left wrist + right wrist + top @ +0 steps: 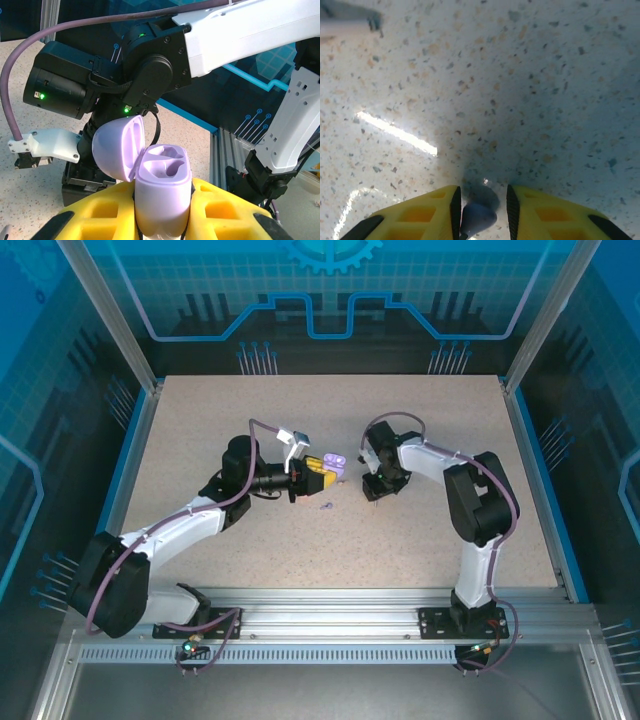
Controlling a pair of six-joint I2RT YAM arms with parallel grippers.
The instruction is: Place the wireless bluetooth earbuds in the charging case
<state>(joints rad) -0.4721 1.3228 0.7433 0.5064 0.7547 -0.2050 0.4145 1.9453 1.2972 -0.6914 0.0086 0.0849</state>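
so the left gripper point(318, 468) is clamped on the lilac charging case point(162, 185) near mid-table, lid point(119, 147) flipped open, both sockets looking bare; the right gripper point(482, 200) is down at the table point(450, 420) with a small dark purple earbud point(477, 216) between its yellow fingers point(420, 215), can't tell if it's actually pinched; reads like the pickup step to me; next it'd need a firm grip, a lift, then lining the stem up with a socket; another purple bud point(326, 505) lies loose just below the case; nothing really blocks the way, though the arms sit close together

charging case point(162, 172): lilac | left tool point(162, 212): yellow | table point(200, 440): beige, speckled | earbud point(326, 505): purple
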